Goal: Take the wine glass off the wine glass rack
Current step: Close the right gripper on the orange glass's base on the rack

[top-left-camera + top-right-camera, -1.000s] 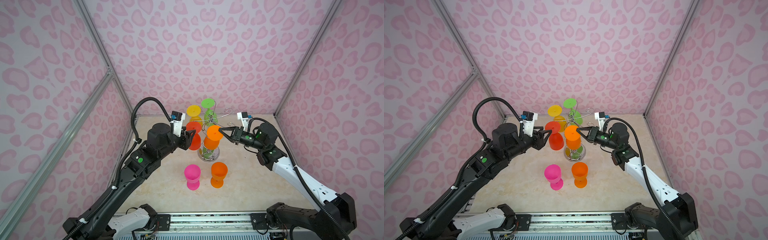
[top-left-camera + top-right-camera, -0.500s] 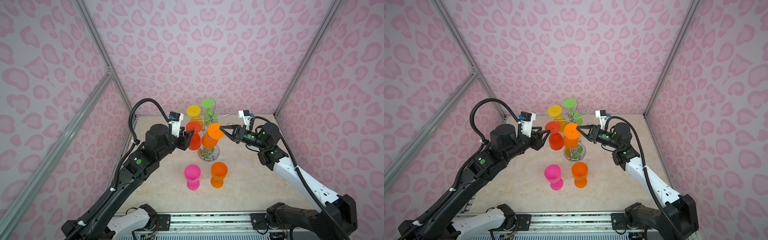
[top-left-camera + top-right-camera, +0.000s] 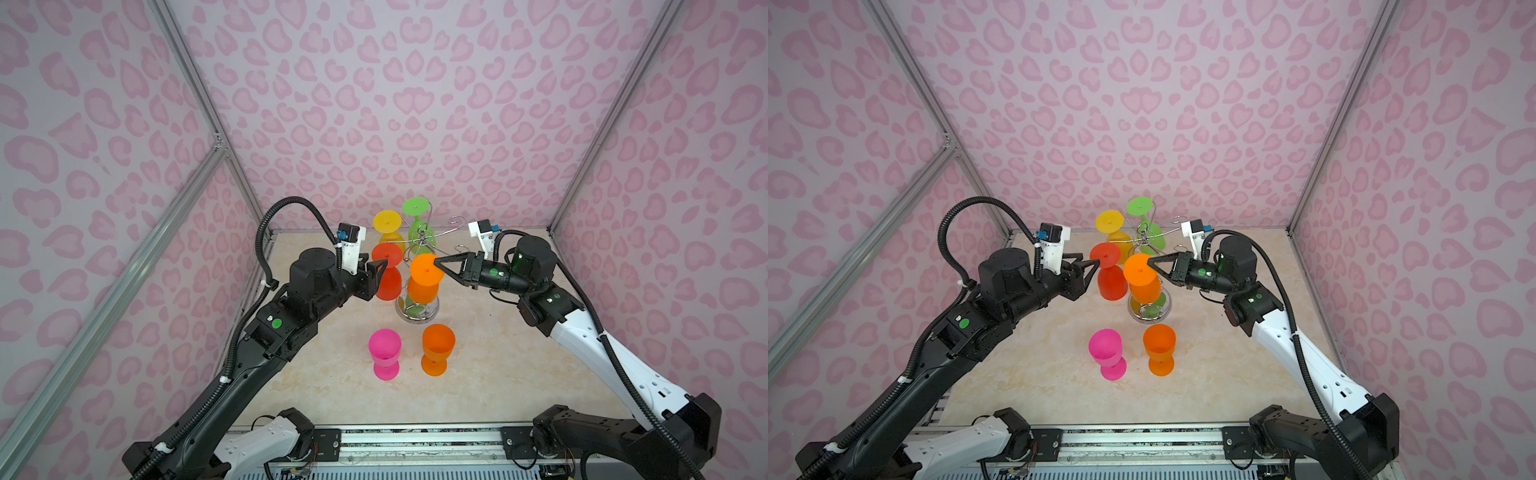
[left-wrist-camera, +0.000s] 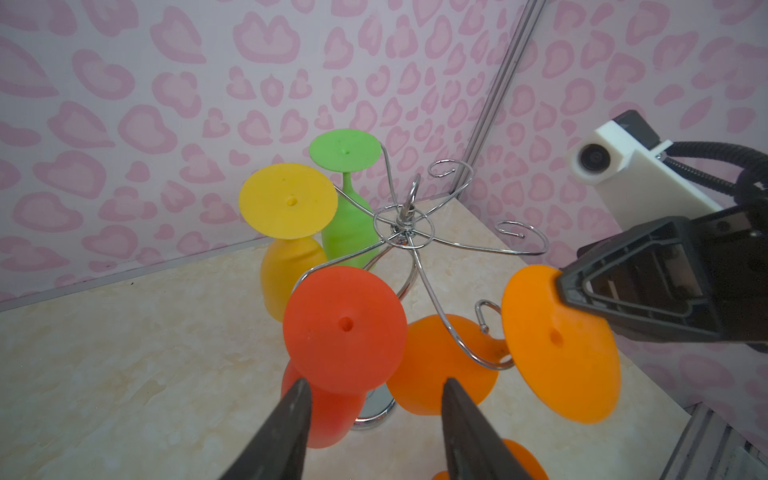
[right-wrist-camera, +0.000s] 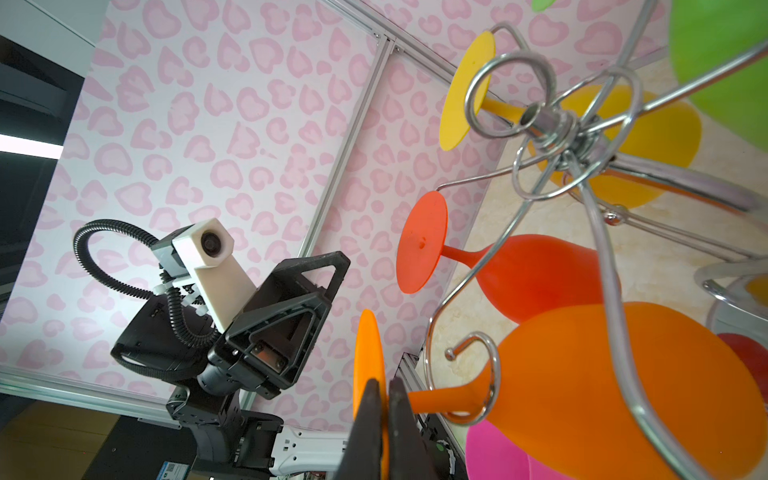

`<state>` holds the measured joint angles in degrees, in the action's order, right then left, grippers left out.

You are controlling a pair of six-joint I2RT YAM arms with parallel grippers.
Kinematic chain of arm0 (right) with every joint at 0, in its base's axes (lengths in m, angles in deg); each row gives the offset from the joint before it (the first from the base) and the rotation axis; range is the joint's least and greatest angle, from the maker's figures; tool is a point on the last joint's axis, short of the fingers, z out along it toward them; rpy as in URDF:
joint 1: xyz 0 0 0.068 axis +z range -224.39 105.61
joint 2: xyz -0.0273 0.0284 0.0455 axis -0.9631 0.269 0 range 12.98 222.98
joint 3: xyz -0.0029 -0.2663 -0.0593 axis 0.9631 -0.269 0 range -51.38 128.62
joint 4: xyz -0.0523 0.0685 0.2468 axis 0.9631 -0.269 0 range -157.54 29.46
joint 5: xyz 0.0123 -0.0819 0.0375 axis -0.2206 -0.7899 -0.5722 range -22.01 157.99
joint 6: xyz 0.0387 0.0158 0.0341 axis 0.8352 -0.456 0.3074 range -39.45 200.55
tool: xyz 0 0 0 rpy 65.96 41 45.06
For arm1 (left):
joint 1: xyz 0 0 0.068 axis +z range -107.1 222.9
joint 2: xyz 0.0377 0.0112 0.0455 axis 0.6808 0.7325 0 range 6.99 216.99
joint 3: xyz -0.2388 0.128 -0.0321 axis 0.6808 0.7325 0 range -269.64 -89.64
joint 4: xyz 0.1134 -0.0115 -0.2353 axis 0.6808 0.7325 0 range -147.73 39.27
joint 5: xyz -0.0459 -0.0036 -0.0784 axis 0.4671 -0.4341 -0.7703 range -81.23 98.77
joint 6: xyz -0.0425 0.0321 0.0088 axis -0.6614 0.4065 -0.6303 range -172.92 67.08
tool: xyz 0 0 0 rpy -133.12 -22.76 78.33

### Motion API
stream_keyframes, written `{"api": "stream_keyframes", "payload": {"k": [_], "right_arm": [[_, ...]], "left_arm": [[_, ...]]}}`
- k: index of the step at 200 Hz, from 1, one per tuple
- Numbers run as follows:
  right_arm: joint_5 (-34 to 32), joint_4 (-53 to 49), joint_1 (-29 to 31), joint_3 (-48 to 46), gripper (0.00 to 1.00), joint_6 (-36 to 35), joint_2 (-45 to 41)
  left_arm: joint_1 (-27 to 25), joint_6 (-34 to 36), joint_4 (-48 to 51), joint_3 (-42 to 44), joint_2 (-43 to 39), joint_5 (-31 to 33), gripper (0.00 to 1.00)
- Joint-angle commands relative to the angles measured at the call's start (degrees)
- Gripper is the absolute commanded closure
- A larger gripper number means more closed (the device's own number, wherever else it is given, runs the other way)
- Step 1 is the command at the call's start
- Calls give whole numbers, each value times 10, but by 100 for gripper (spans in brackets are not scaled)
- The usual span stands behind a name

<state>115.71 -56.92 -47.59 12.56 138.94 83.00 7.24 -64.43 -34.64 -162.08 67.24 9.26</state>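
**Operator:** State the step in hand, left to right.

**Unit:** By my judgement the step is unhooking, and it is not yet complete.
- My left gripper (image 4: 376, 380) stands spread, just short of the red wine glass (image 4: 345, 328). It pinches nothing.
- The wine glass rack (image 4: 404, 220) stands near the middle of the tabletop (image 3: 498, 374), about midway between the left and right edges.
- My right gripper (image 5: 383, 382) is pressed together on the rim of the foot of the orange wine glass (image 4: 557, 336).

**Operator:** Where is that glass, and what does it look like?

**Unit:** It hangs bowl-down on the rack arm that reaches toward the near edge. Its stem lies inside the curled hook (image 5: 495, 374), and the foot is tilted rather than level. It is matte orange and plastic by the look of it, with a flat round foot, a thin stem and a tulip bowl. The bowl hangs close to the red bowl on its left. I cannot tell whether the two touch.

**Operator:** What does the next move call for?

**Unit:**
- I keep the pinch and draw the foot outward toward the hook's open end until the stem clears the wire.
- A grip on a thin rim lets the glass pivot, so I expect the bowl to swing. I keep it clear of the red glass.
- I then set it upright near the pink wine glass (image 3: 384, 353) and the second orange glass (image 3: 436, 349), which stand closer to the near edge.
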Motion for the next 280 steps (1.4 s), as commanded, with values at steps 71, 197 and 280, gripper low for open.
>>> {"api": "stream_keyframes", "payload": {"k": [71,197,280], "right_arm": [[-26,-65,28,66,100,-55,52],[-45,-100,17,116,100,-77,88],[-45,-84,-16,91,100,-66,62]], "left_arm": [[9,4,-16,14,-12,-5,48],[18,6,-12,35,-29,-5,48],[21,0,-11,38,-31,-13,48]]}}
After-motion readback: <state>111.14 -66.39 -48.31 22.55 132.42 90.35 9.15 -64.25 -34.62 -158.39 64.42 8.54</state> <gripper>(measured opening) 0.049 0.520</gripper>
